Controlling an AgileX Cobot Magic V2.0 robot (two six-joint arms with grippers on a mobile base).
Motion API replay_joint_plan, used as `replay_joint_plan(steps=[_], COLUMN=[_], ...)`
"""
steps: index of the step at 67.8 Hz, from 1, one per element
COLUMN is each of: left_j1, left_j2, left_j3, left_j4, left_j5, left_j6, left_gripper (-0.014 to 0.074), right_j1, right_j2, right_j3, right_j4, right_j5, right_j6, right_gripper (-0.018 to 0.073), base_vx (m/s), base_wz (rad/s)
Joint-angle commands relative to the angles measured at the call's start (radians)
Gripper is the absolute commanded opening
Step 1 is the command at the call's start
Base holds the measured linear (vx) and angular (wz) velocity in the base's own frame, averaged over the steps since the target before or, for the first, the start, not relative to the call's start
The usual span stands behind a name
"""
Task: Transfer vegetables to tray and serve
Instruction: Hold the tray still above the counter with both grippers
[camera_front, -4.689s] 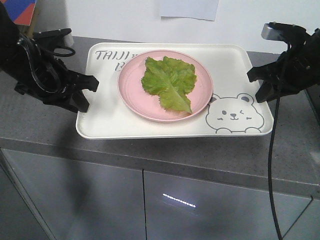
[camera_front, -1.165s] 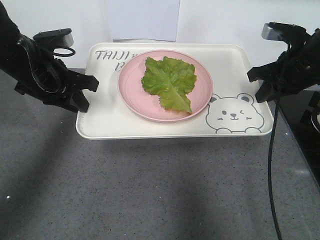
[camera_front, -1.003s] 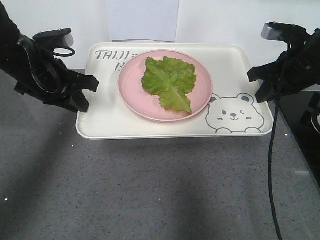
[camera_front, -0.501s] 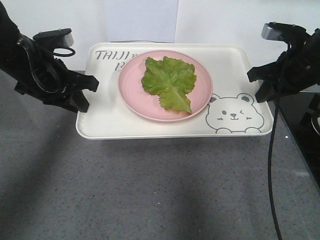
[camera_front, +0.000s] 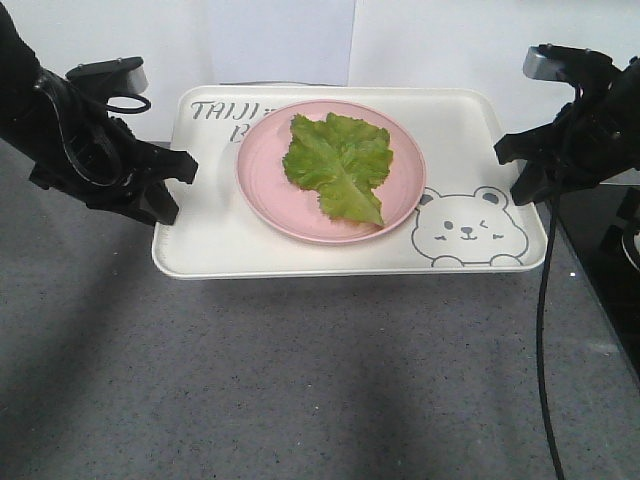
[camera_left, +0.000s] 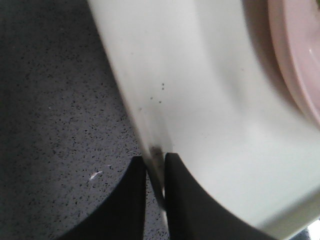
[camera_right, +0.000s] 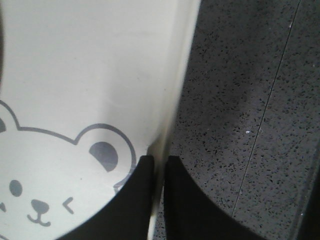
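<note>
Wrist views are showing the left gripper (camera_left: 155, 165) and right gripper (camera_right: 159, 170) pinching narrow on opposite rims of the cream tray (camera_front: 210, 240), seemingly keeping the pink plate (camera_front: 262, 190) and lettuce leaf (camera_front: 340, 165) between them level for serving.

The vegetables (camera_front: 340, 165) are one flat, crinkled light-green lettuce leaf with a pale central rib, lying with its narrow end pointing toward the front right. The leaf sits over the middle of the tray (camera_front: 215, 240), a cream-white rectangle with rounded corners, grey "TAIJI" lettering at its back left and a winking bear drawn at its front right. The tray sits level.
</note>
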Motion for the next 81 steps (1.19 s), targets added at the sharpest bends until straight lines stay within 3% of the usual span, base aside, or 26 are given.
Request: replay_joint_plan(steps=[1, 81], left_j1=[-0.038, -0.038], left_j2=[-0.050, -0.050], left_j3=[-0.038, -0.038], left_j4=[-0.204, -0.204], left_j5=[-0.056, -0.056], left_j6=[0.042, 0.042], left_gripper=[-0.0006, -0.0006], right_j1=[0.029, 0.029], right_j2=[-0.058, -0.058], right_j3=[-0.033, -0.033], right_j4=[0.200, 0.200], right_j5=[-0.007, -0.007], right_j6=[-0.032, -0.032], right_gripper=[-0.0006, -0.0006], base_vx=[0.00, 0.00], base_wz=[0.00, 0.00])
